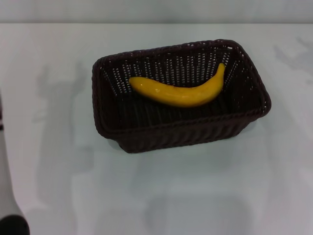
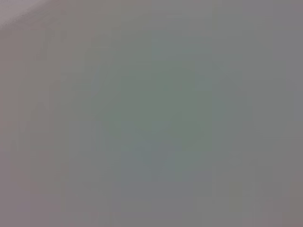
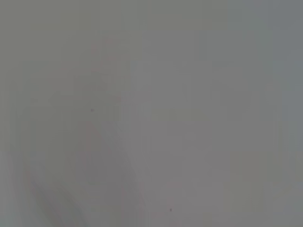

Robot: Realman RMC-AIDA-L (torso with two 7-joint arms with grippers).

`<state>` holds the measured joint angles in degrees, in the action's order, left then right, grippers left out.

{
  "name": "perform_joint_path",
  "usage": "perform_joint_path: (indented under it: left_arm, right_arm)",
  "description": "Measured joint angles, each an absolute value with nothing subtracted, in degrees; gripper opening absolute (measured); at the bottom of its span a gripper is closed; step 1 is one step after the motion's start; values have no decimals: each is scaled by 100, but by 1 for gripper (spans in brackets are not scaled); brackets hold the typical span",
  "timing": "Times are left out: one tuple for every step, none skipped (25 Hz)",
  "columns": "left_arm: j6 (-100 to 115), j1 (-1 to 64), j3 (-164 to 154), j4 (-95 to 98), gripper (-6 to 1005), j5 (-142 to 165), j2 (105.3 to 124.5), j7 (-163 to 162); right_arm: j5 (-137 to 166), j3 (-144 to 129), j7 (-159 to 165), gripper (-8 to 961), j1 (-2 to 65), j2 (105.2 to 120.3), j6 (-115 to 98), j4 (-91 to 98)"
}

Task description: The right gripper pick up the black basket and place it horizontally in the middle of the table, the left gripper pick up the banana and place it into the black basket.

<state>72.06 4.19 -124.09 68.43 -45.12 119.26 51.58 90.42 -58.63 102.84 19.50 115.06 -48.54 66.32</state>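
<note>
Left arm [image 1: 7, 196] shows only as a white-grey sliver w/ a dark end at the near left edge of the head view; left gripper itself isn't visible, so can't tell if it's released or clenched. Right gripper is out of view too, same story. Both wrist views give nothing but plain pale surface.

Black basket [image 1: 186, 132] sits on the white table [image 1: 58, 88], roughly centre, long side running left-right (slightly skewed, right end a bit farther back). Banana [image 1: 178, 92] lies inside the basket, along its length, curve sagging toward the near side, thin tip pointing up at the basket's far right corner.
</note>
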Motion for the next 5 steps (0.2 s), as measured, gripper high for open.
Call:
perform_joint_path:
  left_arm:
    - [7545,419,-12474,6668,883,-4489,11929,5024]
    - [7708,411,-12513,6588,883,-4503,11931,4960]
    - [7775,397,-12530,6554,883,-4540,11933,4932]
    - [7891,372,-12551,6509,883,-4616,11935,4893]
    - [7935,326,-12560,6494,883,-4736,11938,4875]
  right_arm:
    - [9042,-5863,10284,827,1950,11506,-4854,6632]
    - [9043,-5860,10287,827,1962,11503,-4856,6628]
    - [9043,-5842,10290,827,1967,11502,-4868,6628]
    - [9043,-5818,10296,827,1971,11500,-4880,6627]
    - [9043,-5781,10299,827,1972,11499,-4900,6625]
